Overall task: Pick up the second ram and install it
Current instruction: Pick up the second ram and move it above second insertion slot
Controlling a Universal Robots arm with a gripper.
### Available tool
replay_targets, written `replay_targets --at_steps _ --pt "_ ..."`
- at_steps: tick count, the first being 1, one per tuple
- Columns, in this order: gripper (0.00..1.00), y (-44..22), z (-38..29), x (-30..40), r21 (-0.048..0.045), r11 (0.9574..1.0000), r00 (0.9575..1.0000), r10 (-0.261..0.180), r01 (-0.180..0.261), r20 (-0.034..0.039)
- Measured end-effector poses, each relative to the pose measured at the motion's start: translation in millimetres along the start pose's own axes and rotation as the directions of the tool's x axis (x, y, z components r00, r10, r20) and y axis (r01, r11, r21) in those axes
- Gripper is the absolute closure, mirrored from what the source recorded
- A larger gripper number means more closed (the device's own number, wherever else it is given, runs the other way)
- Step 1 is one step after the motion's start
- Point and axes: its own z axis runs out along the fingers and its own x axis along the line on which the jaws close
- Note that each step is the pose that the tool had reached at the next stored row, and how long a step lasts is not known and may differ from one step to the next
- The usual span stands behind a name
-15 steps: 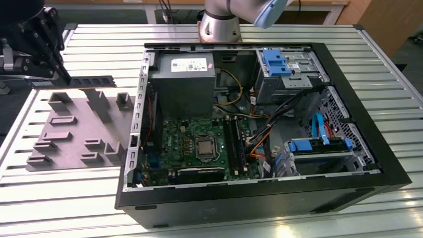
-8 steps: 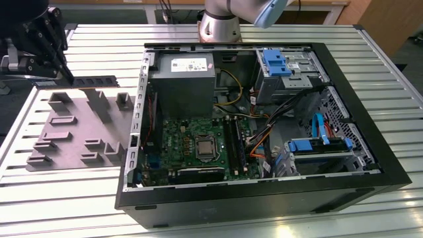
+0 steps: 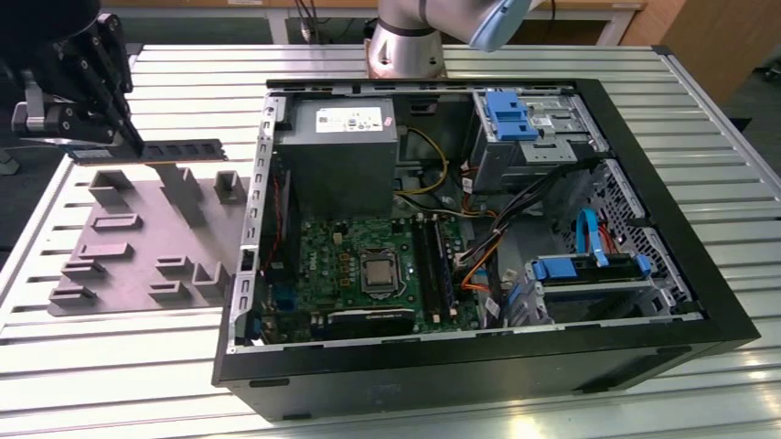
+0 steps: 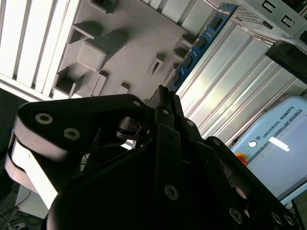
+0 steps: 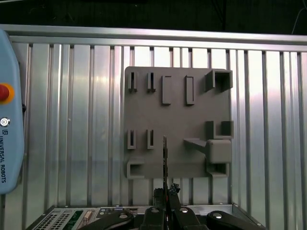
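Observation:
The second ram [image 3: 183,148] is a thin stick lifted above the grey holder tray [image 3: 134,229] at the exterior view's left. My gripper [image 3: 132,146] is shut near the middle of it, and one end sticks out level toward the computer case. In the second wrist view the ram [image 4: 201,43] shows as a blue board with dark chips, running away from the gripper [image 4: 163,96]. The first wrist view shows the ram [image 5: 165,158] edge-on, between the fingers [image 5: 158,195], over the tray [image 5: 172,120].
The open black computer case [image 3: 683,302] lies on the slatted metal table [image 3: 159,82] at the exterior view's right. Inside are the green motherboard [image 3: 329,256], long black memory slots [image 3: 434,265], a power supply [image 3: 336,146] and cables. The arm's base [image 3: 403,46] stands behind the case.

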Motion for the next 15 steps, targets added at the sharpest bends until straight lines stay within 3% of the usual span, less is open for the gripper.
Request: replay_targets --at_steps 15 --pt "0.86 -11.9 -0.4 -0.1 0.0000 1.0000 1.0000 0.000 0.000 0.0000"
